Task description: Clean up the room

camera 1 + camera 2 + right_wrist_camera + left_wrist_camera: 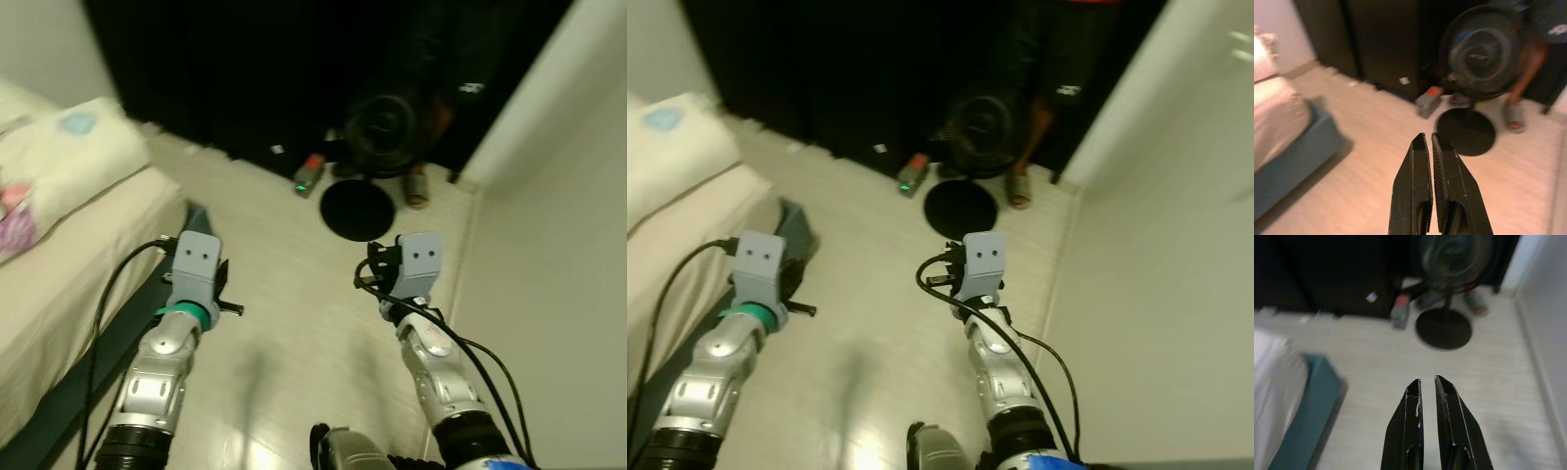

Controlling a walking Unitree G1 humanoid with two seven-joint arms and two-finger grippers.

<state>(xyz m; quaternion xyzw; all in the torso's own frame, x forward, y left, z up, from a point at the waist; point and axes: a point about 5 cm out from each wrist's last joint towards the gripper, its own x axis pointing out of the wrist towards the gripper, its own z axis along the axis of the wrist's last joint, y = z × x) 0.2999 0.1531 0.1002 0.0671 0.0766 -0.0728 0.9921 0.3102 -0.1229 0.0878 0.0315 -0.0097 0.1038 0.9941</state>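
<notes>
Nearest the robot, both silver arms reached forward over the pale floor (294, 323). The left claw (1427, 384) had its two black fingers drawn nearly together with only a thin slit between them, pinching nothing. The right claw (1429, 142) was likewise pressed almost closed and empty. Both hung above bare boards, well apart from anything worth picking up.

To the robot's left stood the bed (69, 264), its cream mattress on a teal base (1308, 416), with a printed pillow (59, 166) lying on top. A white wall (549, 294) ran along the right.

Further on, against dark furniture (1376, 44), stood a black pedestal fan (1481, 49) on a round base (1465, 131). Just beside that base lay a small grey device with a red patch (1429, 99) and a green light, plausibly the item to tidy, though blur kept its nature unclear. A scrap of white paper (1404, 81) lay near it at the foot of the furniture. Behind the fan a person stood, one sandalled foot (1512, 117) on the floor.

The step in hand looked like an approach. Done well, it would mean walking closer until the views sharpened, stopping short of the fan's base, spreading one claw before lowering it, and keeping clear of the person's feet.
</notes>
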